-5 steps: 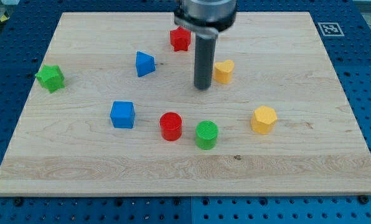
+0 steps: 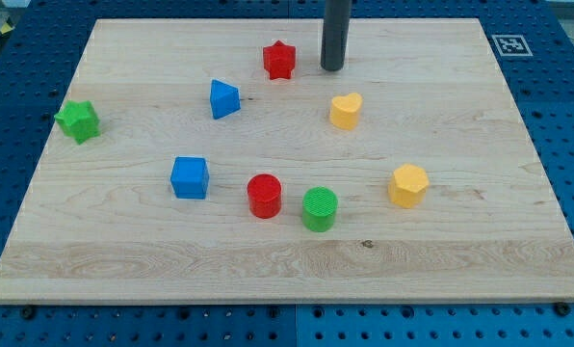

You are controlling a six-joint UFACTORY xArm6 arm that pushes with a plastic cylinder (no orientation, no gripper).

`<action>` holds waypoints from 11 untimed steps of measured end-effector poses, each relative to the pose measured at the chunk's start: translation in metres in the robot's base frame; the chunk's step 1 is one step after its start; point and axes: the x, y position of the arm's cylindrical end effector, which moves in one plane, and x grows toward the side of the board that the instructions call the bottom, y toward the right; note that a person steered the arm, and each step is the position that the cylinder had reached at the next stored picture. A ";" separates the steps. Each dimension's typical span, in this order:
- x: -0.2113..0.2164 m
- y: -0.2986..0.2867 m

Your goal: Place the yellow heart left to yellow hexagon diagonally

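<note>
Approach step: we carry no jaws; my tip [image 2: 332, 68] stands behind the yellow heart [image 2: 345, 110], apart. The yellow hexagon [image 2: 408, 184] lies lower right. Next, we judge, push downward.

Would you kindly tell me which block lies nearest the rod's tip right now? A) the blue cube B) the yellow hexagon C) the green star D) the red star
D: my tip stands just to the view's right of the red star, apart from it and behind the yellow heart.
</note>
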 end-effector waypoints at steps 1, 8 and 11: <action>0.022 0.000; 0.066 0.005; 0.182 0.006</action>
